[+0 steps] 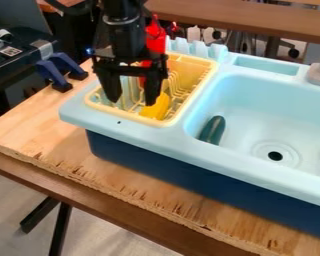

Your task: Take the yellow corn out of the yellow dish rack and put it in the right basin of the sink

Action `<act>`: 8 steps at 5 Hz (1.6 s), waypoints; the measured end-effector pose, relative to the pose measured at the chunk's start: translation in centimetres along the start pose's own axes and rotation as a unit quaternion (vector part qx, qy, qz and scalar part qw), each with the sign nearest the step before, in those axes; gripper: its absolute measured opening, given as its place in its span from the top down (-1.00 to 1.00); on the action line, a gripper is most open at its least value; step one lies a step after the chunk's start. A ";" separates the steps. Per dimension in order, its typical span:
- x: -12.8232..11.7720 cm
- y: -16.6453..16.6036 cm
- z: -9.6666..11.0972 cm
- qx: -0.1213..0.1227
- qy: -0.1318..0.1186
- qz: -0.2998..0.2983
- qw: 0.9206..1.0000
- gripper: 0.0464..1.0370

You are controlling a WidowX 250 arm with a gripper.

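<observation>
You are hovering the gripper (131, 96), fingers spread wide, over the pale yellow dish rack (202, 89), where a yellow object (156, 107) is lying just beside one finger.

No text, number, brand or sign can be read. A small pale label (12, 51) with a dark, square code-like pattern lies on the black equipment (8, 70), well to the left of the fingers (110, 84) in the camera view and somewhat higher up in it; its pattern is too small to make out.
</observation>
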State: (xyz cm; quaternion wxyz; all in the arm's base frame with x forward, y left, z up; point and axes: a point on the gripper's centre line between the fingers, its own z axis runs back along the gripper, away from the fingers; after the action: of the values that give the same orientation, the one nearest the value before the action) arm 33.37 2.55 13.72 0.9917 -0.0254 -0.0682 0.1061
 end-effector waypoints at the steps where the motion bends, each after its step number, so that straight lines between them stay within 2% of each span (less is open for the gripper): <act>1: 0.3 -0.4 -1.5 0.002 0.019 0.007 1.000 -0.93; 3: 0.6 -2.2 -2.8 -0.012 0.015 0.013 1.000 -0.93; 5: 0.5 -2.0 -3.3 -0.004 0.021 0.016 1.000 -0.85; 6: 0.3 -1.8 -3.4 0.002 0.027 0.026 0.999 -0.32; 7: 0.3 -2.3 -3.2 -0.016 0.028 0.011 0.999 -0.22; 8: -0.6 -3.0 -1.5 -0.019 0.045 -0.019 0.999 -0.22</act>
State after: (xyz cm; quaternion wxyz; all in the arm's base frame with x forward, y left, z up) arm 33.62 -0.54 12.38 0.9950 -0.0479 -0.0256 0.0844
